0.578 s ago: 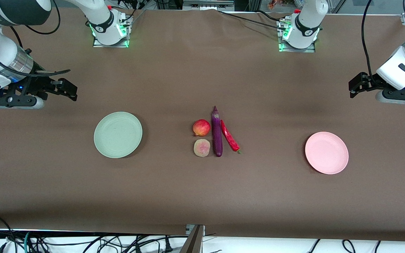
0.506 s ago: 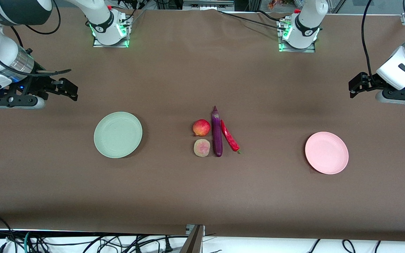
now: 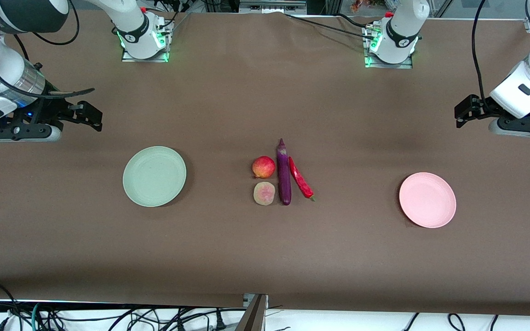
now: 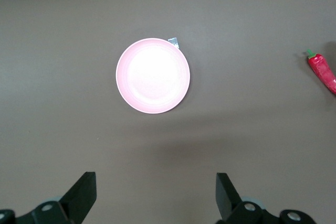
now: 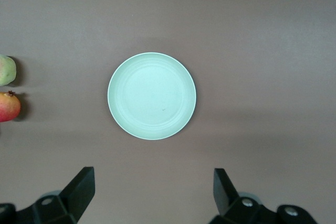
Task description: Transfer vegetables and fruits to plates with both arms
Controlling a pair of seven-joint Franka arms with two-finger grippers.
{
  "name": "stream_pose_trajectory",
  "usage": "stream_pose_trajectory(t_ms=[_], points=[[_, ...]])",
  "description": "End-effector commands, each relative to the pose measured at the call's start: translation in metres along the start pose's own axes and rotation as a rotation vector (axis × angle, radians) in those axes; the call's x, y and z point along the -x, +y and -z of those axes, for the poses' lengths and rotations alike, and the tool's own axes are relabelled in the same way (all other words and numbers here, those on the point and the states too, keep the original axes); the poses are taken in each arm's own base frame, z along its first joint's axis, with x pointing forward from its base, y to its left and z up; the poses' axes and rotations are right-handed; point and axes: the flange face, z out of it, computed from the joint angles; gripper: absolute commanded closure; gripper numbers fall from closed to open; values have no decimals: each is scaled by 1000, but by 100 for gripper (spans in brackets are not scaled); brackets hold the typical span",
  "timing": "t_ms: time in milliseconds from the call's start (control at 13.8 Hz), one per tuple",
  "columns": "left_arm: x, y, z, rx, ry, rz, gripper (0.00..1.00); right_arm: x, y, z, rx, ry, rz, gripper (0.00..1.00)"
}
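Brown tabletop (image 3: 265,257) with the produce grouped at centre: a long glossy purple eggplant (image 3: 284,173), a thin red chili pepper (image 3: 300,183) just beside it toward the left arm's end, a bright red round fruit (image 3: 263,167), and a paler pink-yellow fruit (image 3: 264,193) nearer the camera, possibly touching the eggplant. The pale green round plate (image 3: 154,176) and pink round plate (image 3: 427,200) lie bare, well apart. The right gripper (image 5: 152,190) hangs over the tabletop at its own end, jaws spread and holding nothing; the left gripper (image 4: 156,195) likewise.
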Motion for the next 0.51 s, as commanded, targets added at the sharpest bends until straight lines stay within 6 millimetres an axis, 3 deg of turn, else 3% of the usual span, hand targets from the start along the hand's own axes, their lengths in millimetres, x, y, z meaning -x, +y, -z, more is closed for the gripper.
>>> stream_pose_trajectory(t_ms=[0, 145, 217, 434], points=[[-7, 6, -8, 16, -49, -3, 0, 1, 0, 8, -2, 10, 19, 0], [-10, 12, -19, 18, -76, -23, 0, 1, 1, 7, -6, 7, 14, 0], [-17, 18, -35, 23, -104, -35, 0, 1, 1, 7, -8, 8, 14, 0], [-40, 87, -84, 72, -180, -117, 0, 0, 1, 7, -8, 12, 15, 0]])
